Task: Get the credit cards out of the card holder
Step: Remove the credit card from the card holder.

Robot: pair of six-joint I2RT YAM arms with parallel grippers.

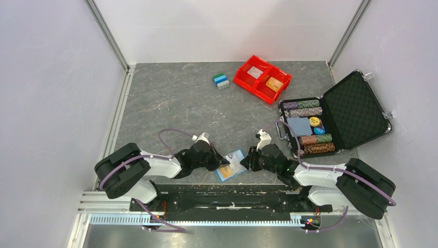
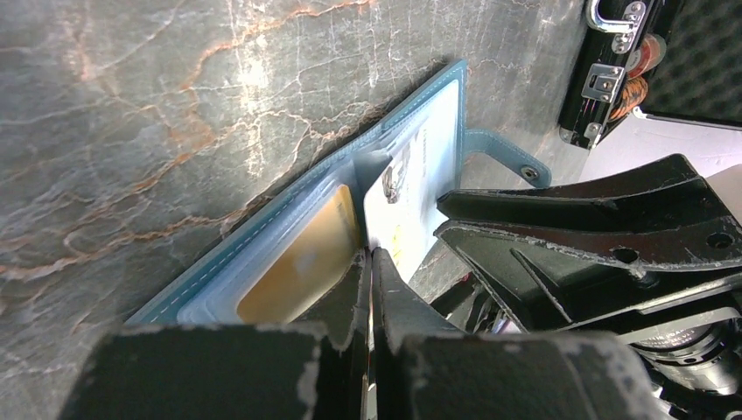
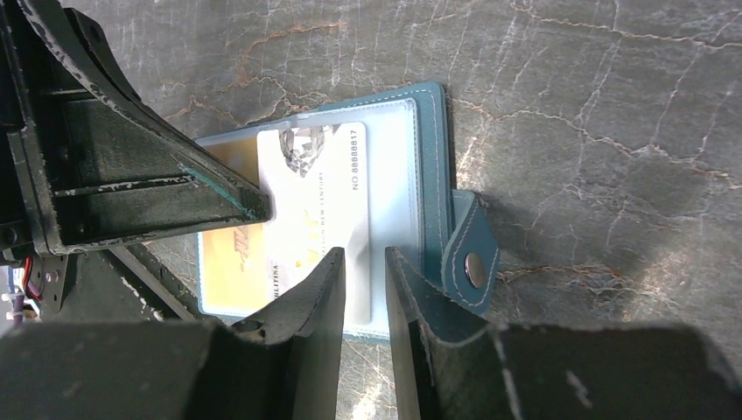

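Observation:
The light-blue card holder (image 1: 233, 164) lies spread flat on the grey marble table between my two grippers. Its left pocket holds the orange credit card (image 2: 302, 262) (image 3: 223, 262). The whitish-grey credit card (image 2: 416, 175) (image 3: 319, 192) sits slid partway across the fold, overlapping the orange one. My left gripper (image 2: 369, 255) (image 1: 219, 164) is shut, its tips pinched at that card's near edge. My right gripper (image 3: 364, 254) (image 1: 249, 161) stands slightly open over the holder's right panel (image 3: 429, 175), nothing between its fingers. The snap strap (image 3: 472, 262) sticks out beside it.
A black foam-lined case (image 1: 356, 108) stands open at the right, with poker chips and a blue deck (image 1: 299, 125) inside. A red two-compartment bin (image 1: 262, 77) and a small blue-green block (image 1: 221, 81) sit at the back. White walls close in the table.

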